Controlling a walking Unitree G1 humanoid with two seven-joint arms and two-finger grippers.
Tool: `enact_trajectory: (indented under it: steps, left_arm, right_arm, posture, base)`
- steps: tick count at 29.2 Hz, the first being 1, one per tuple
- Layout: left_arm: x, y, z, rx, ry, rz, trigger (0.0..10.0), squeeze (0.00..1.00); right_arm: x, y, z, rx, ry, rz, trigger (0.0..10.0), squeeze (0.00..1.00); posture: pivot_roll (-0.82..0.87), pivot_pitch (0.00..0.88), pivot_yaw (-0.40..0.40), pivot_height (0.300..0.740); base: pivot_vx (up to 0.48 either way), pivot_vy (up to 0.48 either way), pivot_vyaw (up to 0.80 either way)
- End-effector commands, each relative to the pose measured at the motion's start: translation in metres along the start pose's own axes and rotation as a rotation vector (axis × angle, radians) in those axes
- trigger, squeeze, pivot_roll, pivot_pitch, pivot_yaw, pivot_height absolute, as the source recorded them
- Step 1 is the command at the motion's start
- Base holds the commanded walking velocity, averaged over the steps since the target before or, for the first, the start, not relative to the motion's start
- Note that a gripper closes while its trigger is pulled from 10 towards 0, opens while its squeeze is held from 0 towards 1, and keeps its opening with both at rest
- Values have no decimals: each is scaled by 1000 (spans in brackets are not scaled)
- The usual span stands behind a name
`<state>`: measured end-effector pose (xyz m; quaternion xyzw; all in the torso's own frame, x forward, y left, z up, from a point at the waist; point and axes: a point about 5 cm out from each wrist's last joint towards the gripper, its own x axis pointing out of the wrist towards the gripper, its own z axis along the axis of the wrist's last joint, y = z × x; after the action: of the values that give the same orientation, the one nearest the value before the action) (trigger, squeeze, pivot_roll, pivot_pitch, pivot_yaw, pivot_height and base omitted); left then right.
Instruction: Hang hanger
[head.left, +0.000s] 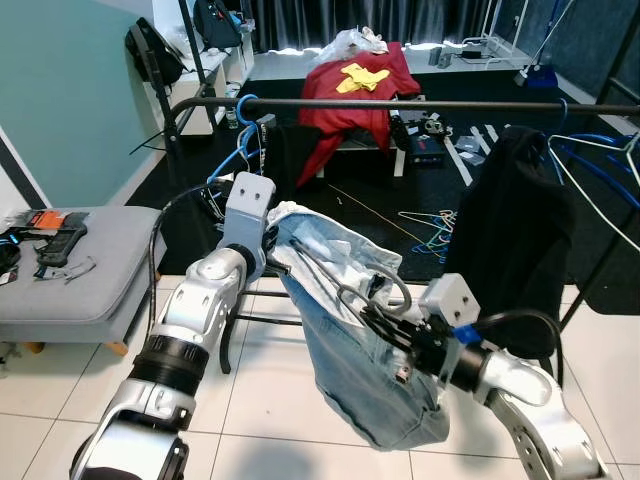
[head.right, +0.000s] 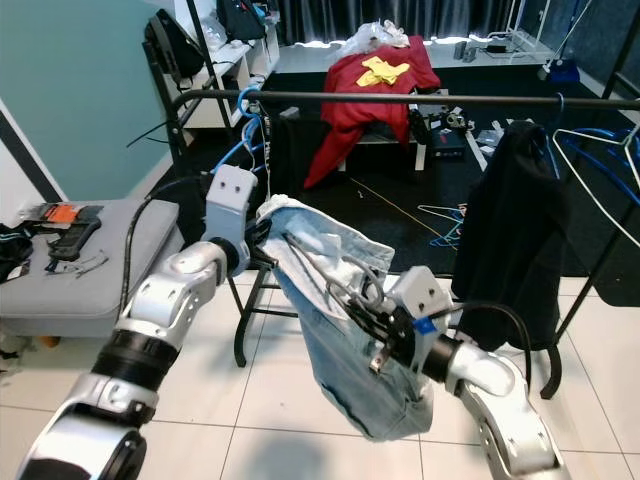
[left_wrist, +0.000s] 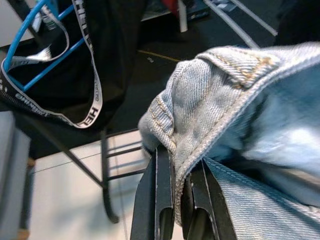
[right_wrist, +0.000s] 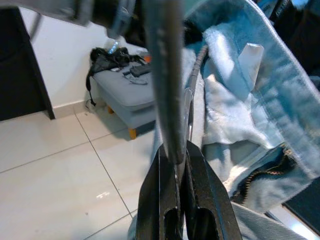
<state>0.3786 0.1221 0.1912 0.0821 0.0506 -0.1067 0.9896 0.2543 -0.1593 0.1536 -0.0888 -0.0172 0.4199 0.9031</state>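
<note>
Standing on white floor tiles before a black clothes rail, with a grey ottoman to the left, the robot holds light blue jeans on a grey hanger below the rail. The left wrist view shows the left gripper pinching the denim waistband. The right wrist view shows the right gripper clamped on the hanger's bar.

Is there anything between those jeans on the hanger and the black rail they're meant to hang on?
Nothing visible blocks the way. The jeans, held by both end effectors, hang below the rail; its middle stretch is bare, between a blue hanger and a black garment.
</note>
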Motion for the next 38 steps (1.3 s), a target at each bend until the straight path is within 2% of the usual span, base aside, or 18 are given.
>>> enact_trajectory:
  steps: [1,2,3,4,11,13,14,15,17,20,22,24,26,28,33,36,37,38]
  left_arm:
    - [0,31,-1,66,20,154,0,0]
    - [1,35,-9,85,50,175,0,0]
    - [1,35,-9,85,50,175,0,0]
    - [1,37,-15,94,73,190,0,0]
    - [2,42,-40,84,147,216,0,0]
    - [2,21,-40,103,106,57,0,0]
    - [2,21,-40,103,106,57,0,0]
    - [1,9,-36,111,68,-31,0,0]
    - [-8,-25,-15,78,-94,-246,0,0]
    - [-26,-54,6,75,-234,-447,0,0]
    - [-26,-54,6,75,-234,-447,0,0]
    - [-31,-65,6,118,-233,-524,0,0]
    - [-30,-66,4,141,-218,-515,0,0]
    - [-22,-58,-6,127,-147,-416,0,0]
    - [-20,-54,-15,180,-102,-394,0,0]
    - [-20,-48,-10,188,-111,-331,0,0]
    - [-15,-39,-5,199,-120,-255,0,0]
    - [-15,-39,-5,199,-120,-255,0,0]
  right_arm:
    - [-6,3,13,-25,-64,-1,10000,0]
    - [-8,3,21,-22,-130,-20,10000,0]
    - [-8,3,21,-22,-130,-20,10000,0]
    - [-10,4,28,-8,-185,-31,10000,0]
    - [-12,10,39,16,-267,14,10000,0]
    - [-6,-4,50,-14,-330,-121,10000,0]
    - [-6,-4,50,-14,-330,-121,10000,0]
    - [-4,-12,55,-21,-356,-191,10000,0]
    - [-1,-29,66,-12,-433,-323,10000,0]
    - [4,-37,71,15,-481,-355,10000,0]
    - [4,-37,71,15,-481,-355,10000,0]
    - [9,-36,69,25,-461,-307,10000,0]
    - [12,-33,68,33,-451,-262,10000,0]
    - [16,-27,68,43,-449,-209,10000,0]
    - [12,-34,71,70,-491,-290,10000,0]
    - [12,-36,61,96,-414,-290,10000,0]
    - [12,-30,48,78,-311,-239,10000,0]
    - [12,-30,48,78,-311,-239,10000,0]
  posture:
    - [-59,44,94,740]
    - [-60,42,97,740]
    - [-60,42,97,740]
    - [-60,43,97,740]
    - [-54,44,94,740]
    - [-54,43,97,740]
    - [-54,43,97,740]
    - [-54,43,98,740]
    - [-56,43,103,740]
    - [-50,41,98,740]
    - [-50,41,98,740]
    - [-34,39,85,740]
    - [-34,39,85,740]
    - [-35,41,81,740]
    - [-34,43,86,740]
    - [-38,42,90,740]
    - [-38,41,90,740]
    - [-38,41,90,740]
  base:
    - [0,0,0]
    - [0,0,0]
    - [0,0,0]
    - [0,0,0]
    - [0,0,0]
    - [0,0,0]
    - [0,0,0]
    - [0,0,0]
    - [0,0,0]
    - [0,0,0]
    - [0,0,0]
    - [0,0,0]
    - [0,0,0]
    - [0,0,0]
    - [0,0,0]
    - [0,0,0]
    - [0,0,0]
    - [0,0,0]
